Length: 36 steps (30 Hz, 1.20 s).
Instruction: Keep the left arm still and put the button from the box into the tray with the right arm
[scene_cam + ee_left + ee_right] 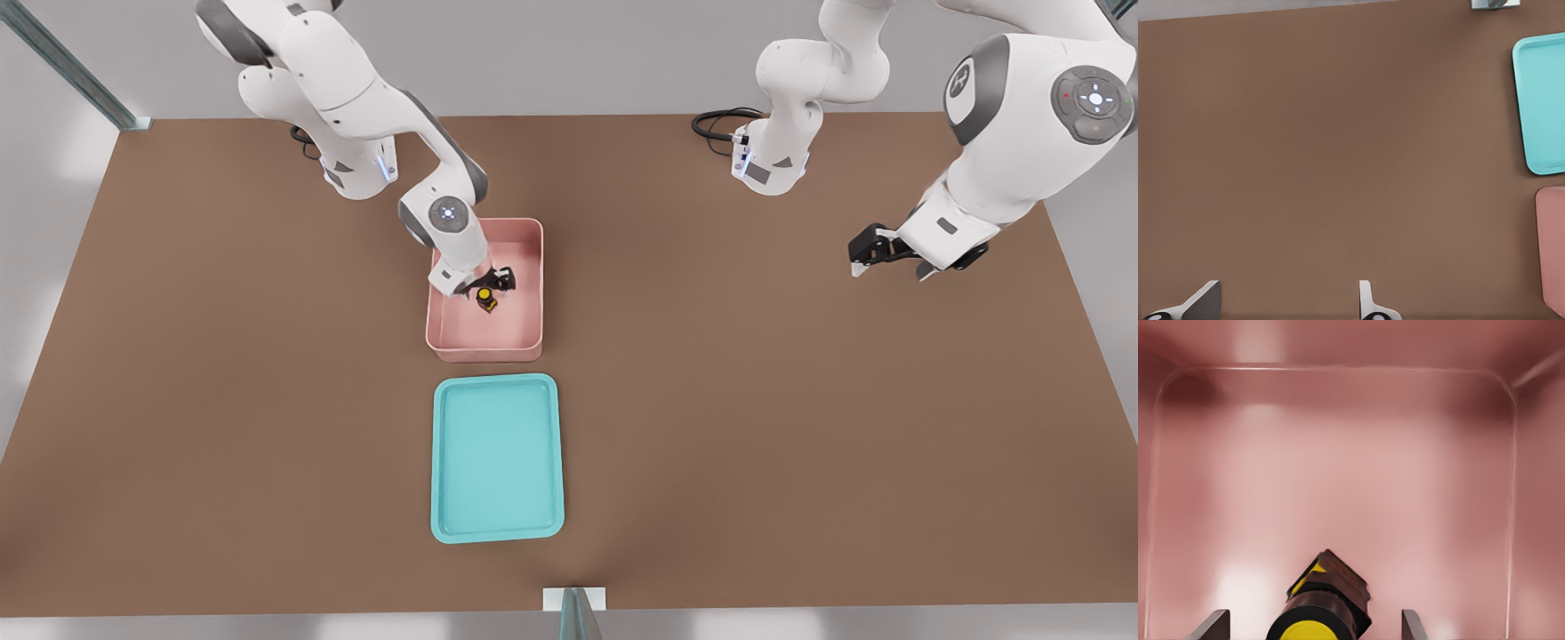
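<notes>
On the brown surface (222, 373) sit one pink box (530, 233) and one turquoise tray (497, 459), close but apart. Inside the box lies a single button (485, 298), the right arm's end effector (492, 284) lowered over it. Only the right wrist view shows the fingers (1413, 627) spread wide either side of the button (1319, 607), gripping nothing.

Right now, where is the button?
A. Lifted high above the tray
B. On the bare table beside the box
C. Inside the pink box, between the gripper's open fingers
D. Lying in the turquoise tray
C. In the front view the button sits inside the box with the gripper lowered over it; in the right wrist view it lies on the pink floor between the spread fingers, and the tray holds nothing.
</notes>
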Each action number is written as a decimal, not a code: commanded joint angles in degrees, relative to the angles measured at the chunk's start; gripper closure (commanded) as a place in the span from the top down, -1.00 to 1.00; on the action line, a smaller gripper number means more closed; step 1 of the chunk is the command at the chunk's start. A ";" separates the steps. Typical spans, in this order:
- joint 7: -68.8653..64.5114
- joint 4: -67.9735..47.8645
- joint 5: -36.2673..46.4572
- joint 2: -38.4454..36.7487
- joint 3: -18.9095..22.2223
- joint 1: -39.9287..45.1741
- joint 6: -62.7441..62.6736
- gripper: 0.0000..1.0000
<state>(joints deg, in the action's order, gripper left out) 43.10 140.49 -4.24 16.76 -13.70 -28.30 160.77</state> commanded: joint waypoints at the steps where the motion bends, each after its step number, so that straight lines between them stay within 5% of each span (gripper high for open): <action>1: 7.08 0.57 0.02 0.47 -0.01 0.00 8.25 0.93; 15: 4.62 3.65 -1.12 1.26 0.34 0.44 11.94 0.90; 17: 4.62 3.39 -1.12 1.26 0.34 0.61 11.94 0.44; 20: 4.09 2.77 -1.12 1.35 0.60 0.97 11.85 0.03; 23: 4.44 1.10 -1.12 1.44 0.60 1.41 11.24 -0.01; 32: 0.76 -23.32 -0.24 1.35 1.30 3.43 -17.85 -0.01; 36: -11.72 -46.79 3.45 14.97 2.89 6.77 -28.67 -0.01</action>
<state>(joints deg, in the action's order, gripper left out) 43.52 98.03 -1.92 28.97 -11.02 -22.27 145.00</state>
